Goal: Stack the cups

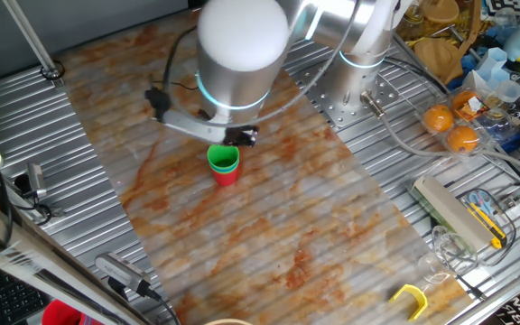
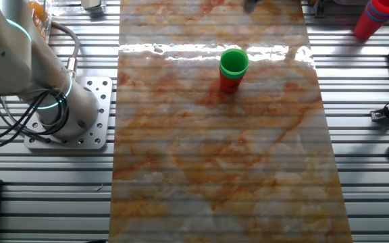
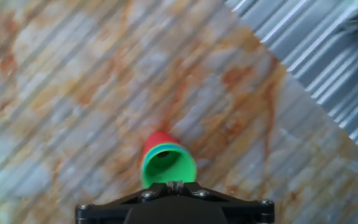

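The cups [image 2: 233, 69] are sitting nested in one upright stack on the marbled mat [image 2: 221, 162], green rim on top, red one at the bottom (a blue edge is peeking between in the hand view). The gripper [image 3: 174, 185] is hovering just above; its fingers are nearly closed.

A robotics lab: ribbed aluminium bench [image 1: 79, 181], bolted arm base [image 2: 66, 121], loose cables [image 1: 404, 135].
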